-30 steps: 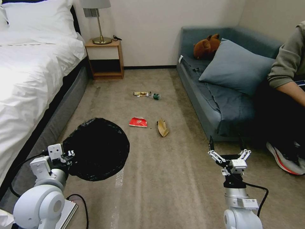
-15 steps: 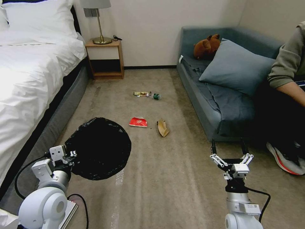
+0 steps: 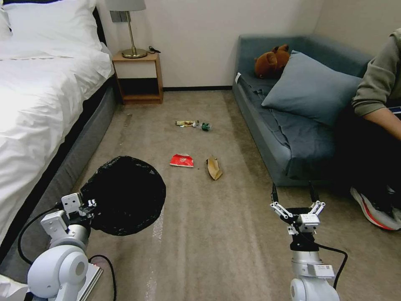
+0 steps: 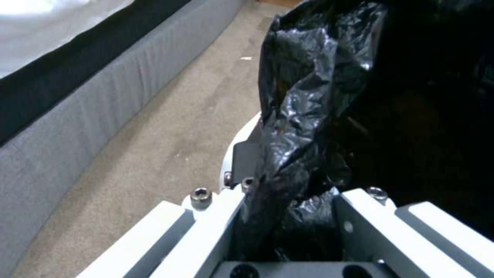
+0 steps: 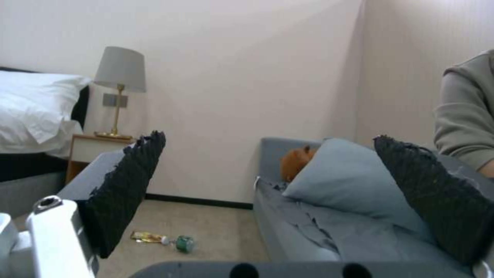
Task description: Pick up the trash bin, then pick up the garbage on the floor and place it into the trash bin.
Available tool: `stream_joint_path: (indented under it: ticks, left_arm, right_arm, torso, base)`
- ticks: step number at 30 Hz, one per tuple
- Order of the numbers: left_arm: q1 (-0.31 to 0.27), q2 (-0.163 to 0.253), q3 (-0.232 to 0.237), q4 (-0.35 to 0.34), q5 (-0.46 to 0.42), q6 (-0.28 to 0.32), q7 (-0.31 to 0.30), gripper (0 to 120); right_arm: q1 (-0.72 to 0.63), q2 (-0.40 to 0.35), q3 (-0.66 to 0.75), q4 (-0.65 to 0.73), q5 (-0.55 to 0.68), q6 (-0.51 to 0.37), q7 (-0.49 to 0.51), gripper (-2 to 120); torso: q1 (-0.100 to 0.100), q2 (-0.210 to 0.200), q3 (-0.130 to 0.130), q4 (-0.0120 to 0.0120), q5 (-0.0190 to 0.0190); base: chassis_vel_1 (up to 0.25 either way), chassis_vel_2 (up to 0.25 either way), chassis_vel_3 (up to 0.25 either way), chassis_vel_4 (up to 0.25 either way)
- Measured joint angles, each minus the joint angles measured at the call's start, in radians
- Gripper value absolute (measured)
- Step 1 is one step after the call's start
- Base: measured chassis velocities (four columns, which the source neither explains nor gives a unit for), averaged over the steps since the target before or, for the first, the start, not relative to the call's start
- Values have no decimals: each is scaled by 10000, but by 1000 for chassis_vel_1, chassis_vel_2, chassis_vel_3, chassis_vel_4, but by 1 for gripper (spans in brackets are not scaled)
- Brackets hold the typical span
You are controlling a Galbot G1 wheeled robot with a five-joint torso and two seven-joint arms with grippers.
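Trash bin (image 3: 123, 195) mouth apparently faces up.

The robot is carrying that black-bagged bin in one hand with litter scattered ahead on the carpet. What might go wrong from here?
The left hand grips the trash bin only at its rim, pinching the crinkled bag, so the bin could slip or tilt. The right hand is open and far from the garbage; the red-white wrapper and paper scrap lie flat on the carpet, hard to pinch. The small bottle might roll away when touched.
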Motion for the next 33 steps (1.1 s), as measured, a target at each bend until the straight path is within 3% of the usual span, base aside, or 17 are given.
stream_joint_path:
  ticks: [11,33]
  left_arm:
    - [-140,41,18,128,-31,0,12,1]
    - [-62,9,1,112,5,-404,165,1]
  right_arm:
    - [216,-5,4,-172,29,-76,5,100]
    - [218,-8,92,-201,137,-41,8,100]
  torso:
    - [0,0,0,0,0]
    - [0,0,0,0,0]
  base:
    - [-17,13,14,-18]
    - [-88,77,78,-80]
